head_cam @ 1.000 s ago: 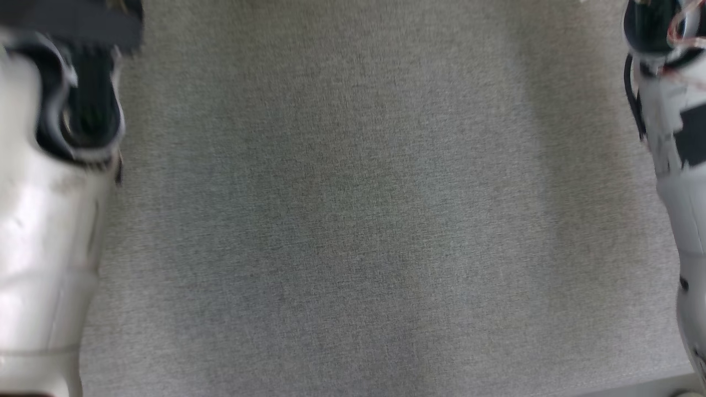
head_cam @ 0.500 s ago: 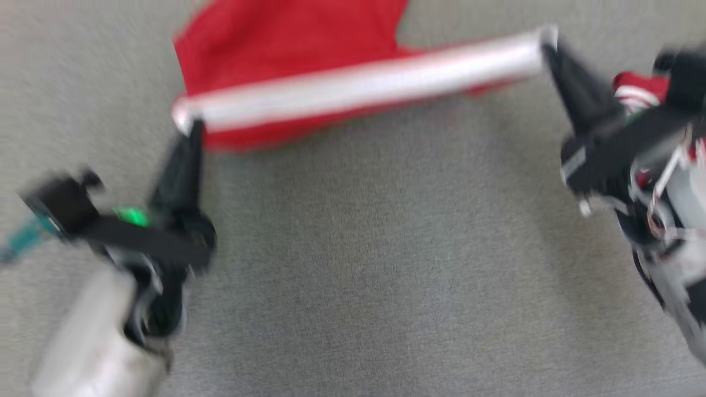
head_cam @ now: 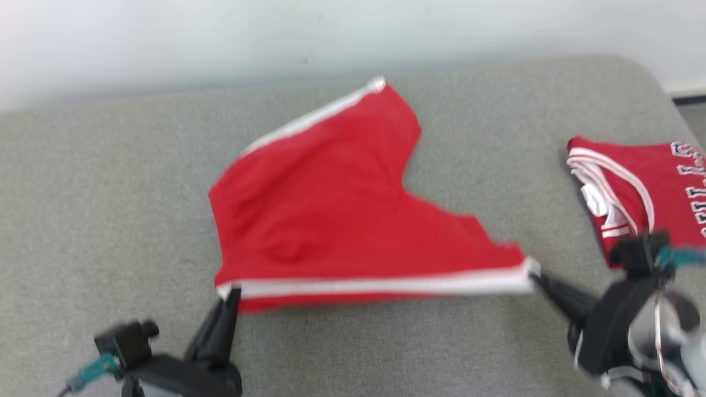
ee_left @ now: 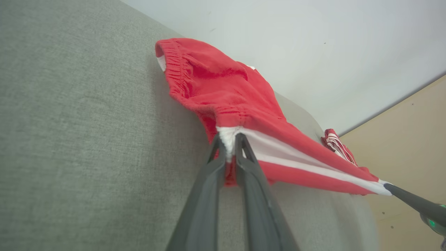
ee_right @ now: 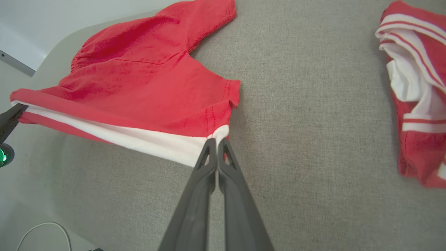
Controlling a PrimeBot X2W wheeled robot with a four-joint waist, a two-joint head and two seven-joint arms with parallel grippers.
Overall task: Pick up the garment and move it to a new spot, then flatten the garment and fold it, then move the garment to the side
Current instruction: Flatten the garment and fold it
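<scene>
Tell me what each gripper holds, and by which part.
Both hold the red shorts by the white side stripe: left gripper at its waistband end, right gripper at its leg-hem end.

The head camera was tilted upward over the last second. A view once taken up by the bare grey surface (head_cam: 110,193) and two pale forearms was replaced by one into which the red shorts (head_cam: 331,220), the pale wall (head_cam: 331,33) and a second red garment (head_cam: 634,187) were brought. Half a second before, the shorts were cut off at the top edge; now they were seen whole. The white stripe (head_cam: 386,285) stretched between the left gripper (head_cam: 233,292) and the right gripper (head_cam: 536,277), earlier slanted up toward the right, was seen almost level.
</scene>
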